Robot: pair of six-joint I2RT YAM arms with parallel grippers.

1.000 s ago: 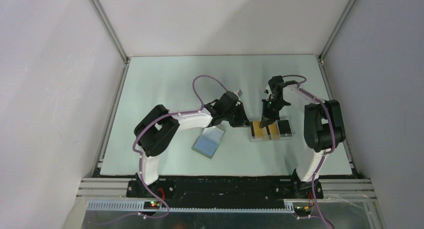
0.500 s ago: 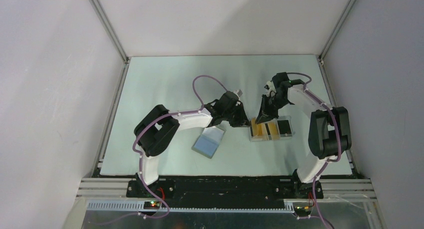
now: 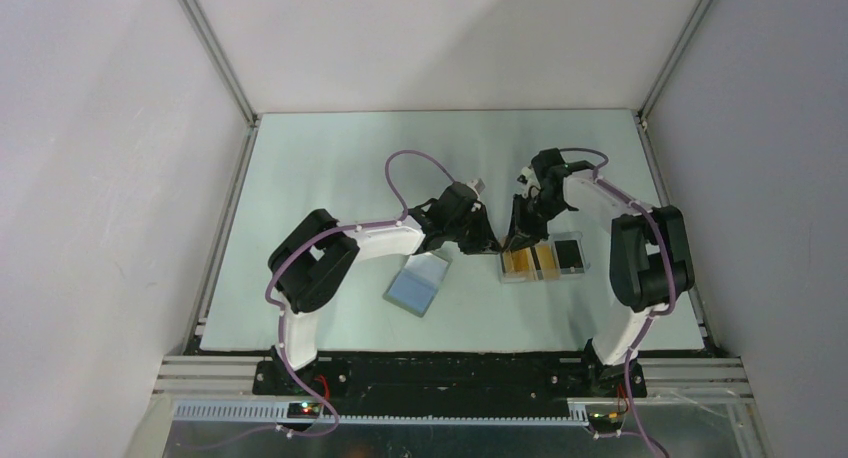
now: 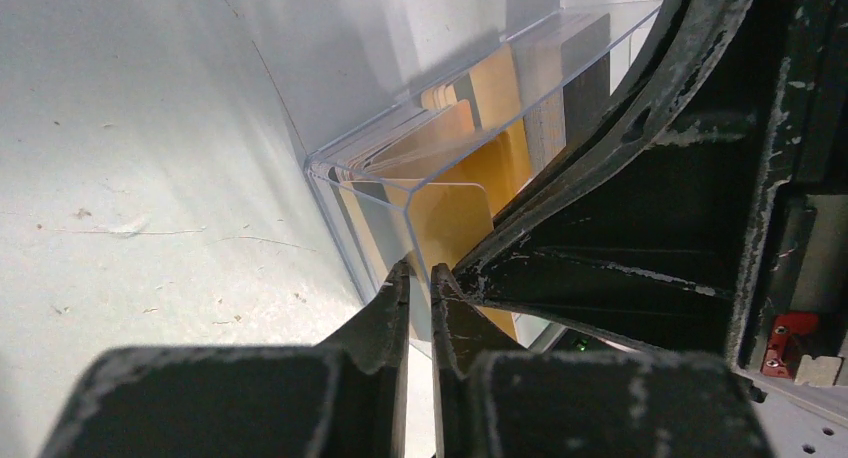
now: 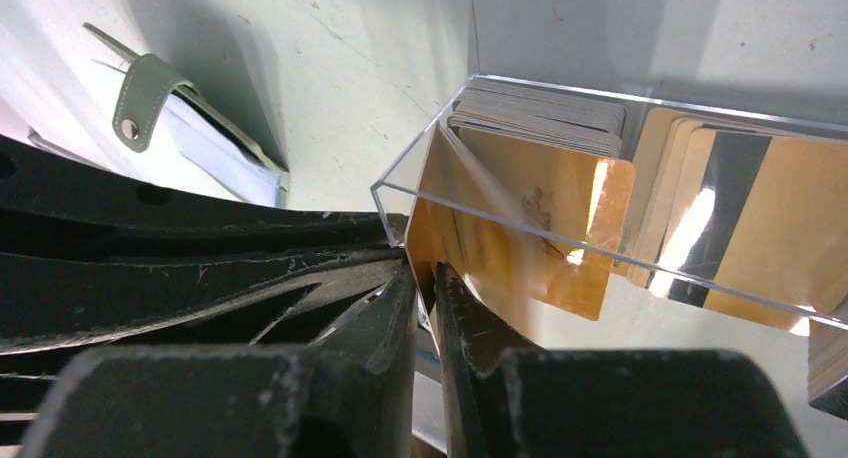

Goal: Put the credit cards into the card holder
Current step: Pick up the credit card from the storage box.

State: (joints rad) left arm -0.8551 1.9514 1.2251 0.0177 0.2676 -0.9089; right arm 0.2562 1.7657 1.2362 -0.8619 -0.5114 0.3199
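Observation:
The clear tray (image 3: 585, 266) holds stacks of orange-gold credit cards (image 3: 522, 263) and a stack of black cards (image 3: 569, 254). My right gripper (image 3: 513, 242) is at the tray's left end, shut on the corner of one orange card (image 5: 530, 228) that tilts up out of its stack. My left gripper (image 3: 492, 246) is beside it, its jaws closed on the tray's corner wall (image 4: 350, 193). The card holder (image 3: 418, 283) lies open left of the tray, bluish inside up. Its snap tab (image 5: 140, 98) shows in the right wrist view.
Another card stack with a black stripe (image 5: 740, 208) sits in the tray's middle section. The two grippers nearly touch at the tray's left end. The enclosure walls stand at the back and both sides of the pale green table (image 3: 330, 168).
My right gripper has shifted left along the tray to its left end and its wrist has turned. The left arm, tray and card holder have not moved.

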